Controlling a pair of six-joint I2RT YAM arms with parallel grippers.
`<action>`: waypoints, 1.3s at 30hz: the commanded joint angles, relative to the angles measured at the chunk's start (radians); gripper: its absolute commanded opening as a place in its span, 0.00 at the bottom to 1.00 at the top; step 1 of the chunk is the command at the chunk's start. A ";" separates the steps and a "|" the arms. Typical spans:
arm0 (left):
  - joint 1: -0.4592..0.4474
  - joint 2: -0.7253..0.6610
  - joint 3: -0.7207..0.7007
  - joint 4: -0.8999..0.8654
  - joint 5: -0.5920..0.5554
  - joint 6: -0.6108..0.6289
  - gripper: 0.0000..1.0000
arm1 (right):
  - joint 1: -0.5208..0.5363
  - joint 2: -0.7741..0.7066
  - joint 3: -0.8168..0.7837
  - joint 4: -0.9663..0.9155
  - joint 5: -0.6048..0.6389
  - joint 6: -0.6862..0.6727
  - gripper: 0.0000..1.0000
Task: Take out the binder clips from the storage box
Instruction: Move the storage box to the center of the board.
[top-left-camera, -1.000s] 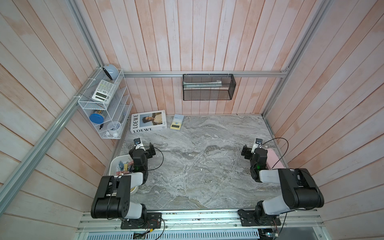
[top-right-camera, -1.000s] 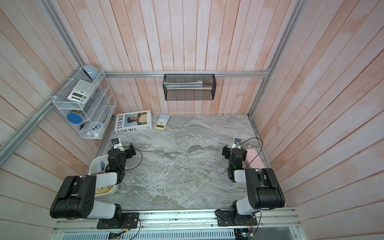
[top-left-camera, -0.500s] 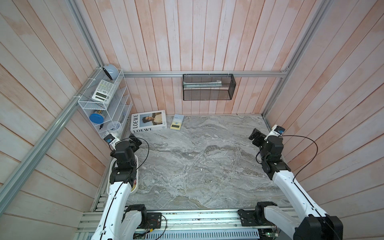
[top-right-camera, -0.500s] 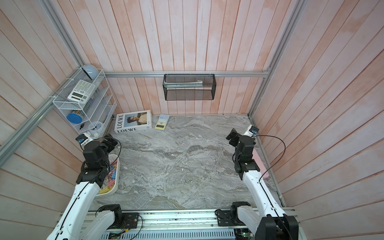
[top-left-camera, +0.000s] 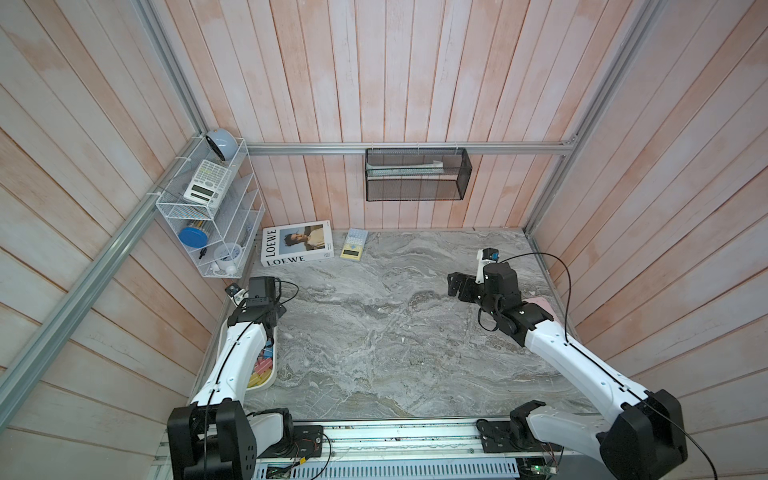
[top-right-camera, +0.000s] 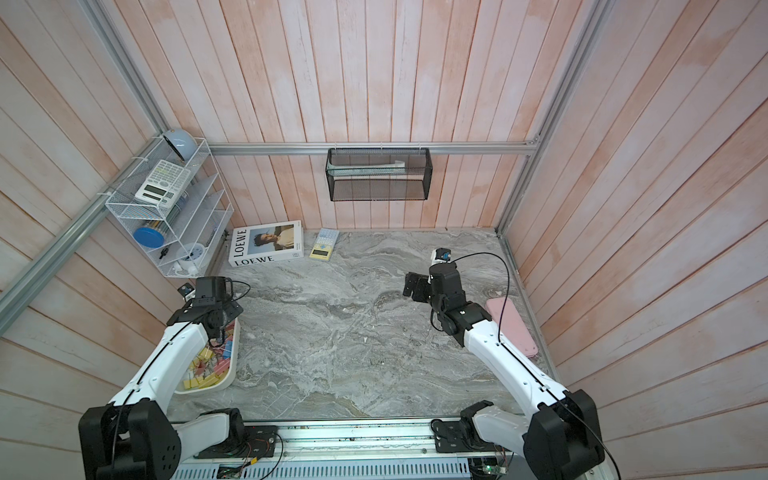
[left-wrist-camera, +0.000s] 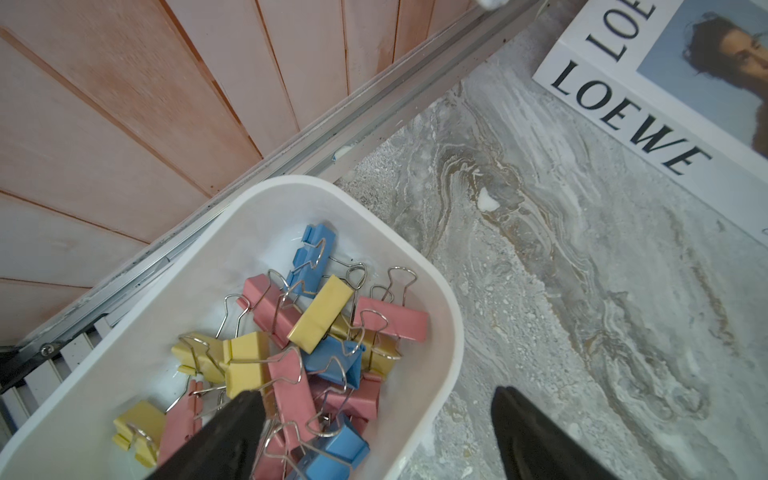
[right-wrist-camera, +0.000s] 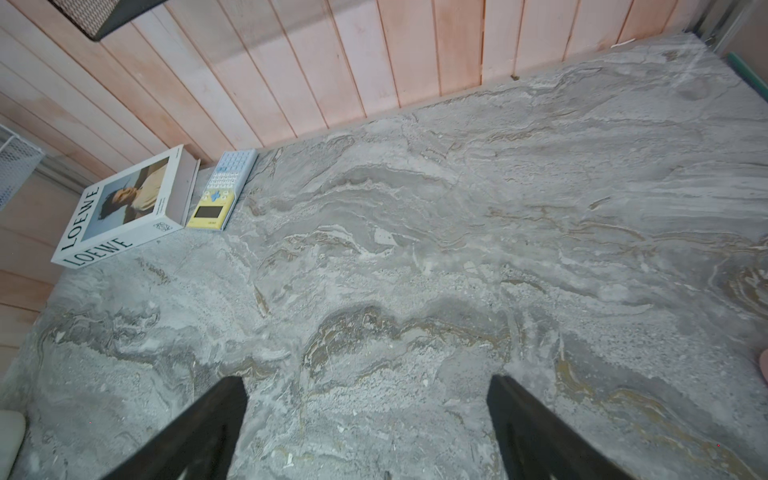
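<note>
- My left fingers (left-wrist-camera: 224, 436) hung apart with nothing between them at the near-left side of the desk (top-left-camera: 374, 353). One was over the clips, the other outside the rim over bare stone.
- The storage box (left-wrist-camera: 451, 332) lay on the desk close along the left wall's rail. The binder clips (left-wrist-camera: 316, 328) were heaped inside it, pink, yellow and blue, with their wire handles tangled.
- A flat pink thing (top-right-camera: 513, 328) lay at the desk's right edge, partly under my right arm.
- My right fingers (top-left-camera: 459, 286) stood wide apart and empty above bare desk, well apart from the box.
- Farther back, a LOEWE book (top-left-camera: 297, 243) lay by the back wall, with a yellow-and-blue calculator (top-left-camera: 353, 245) just beside it.
- A white wire rack (top-left-camera: 232, 232) on the left wall held a white calculator (top-left-camera: 206, 183).
- A black mesh basket (top-left-camera: 417, 191) hung on the back wall.
</note>
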 joint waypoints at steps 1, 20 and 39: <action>0.004 0.011 0.005 -0.021 0.002 0.037 0.83 | 0.046 0.024 0.049 -0.070 0.019 -0.031 0.98; -0.086 0.211 0.037 -0.132 0.081 0.105 0.43 | 0.109 -0.042 0.045 -0.178 0.064 -0.032 0.98; -0.432 0.301 0.158 -0.065 0.059 -0.031 0.02 | 0.124 -0.231 -0.050 -0.283 0.093 0.040 0.98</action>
